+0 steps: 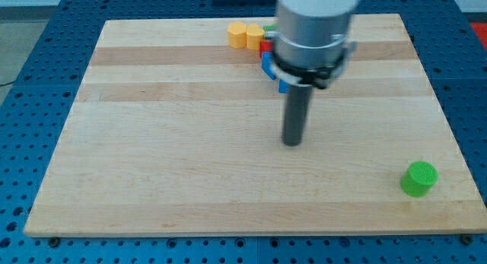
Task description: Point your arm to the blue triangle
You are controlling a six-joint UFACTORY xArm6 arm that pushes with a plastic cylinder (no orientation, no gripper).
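Now, tip position: my tip (pixel 293 142) rests on the wooden board (pixel 167 157), mid-board.
Grasp state: plain rod, nothing to close or hold.
Blue triangle (pixel 268 66): above my tip toward the view's top, partly hidden behind the arm; shape unclear.
Yellow blocks (pixel 245 35): up-left of my tip, beside a red block (pixel 264 45).
Green cylinder (pixel 419 179): well apart, lower right of my tip.

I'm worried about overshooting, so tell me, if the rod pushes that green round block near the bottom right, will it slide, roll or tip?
The green cylinder stands upright on its flat end, so it would likely slide rather than roll. It looks squat, so tipping seems unlikely. It sits near the wooden board's right edge and could be pushed off. My tip is well to its left, not touching it.
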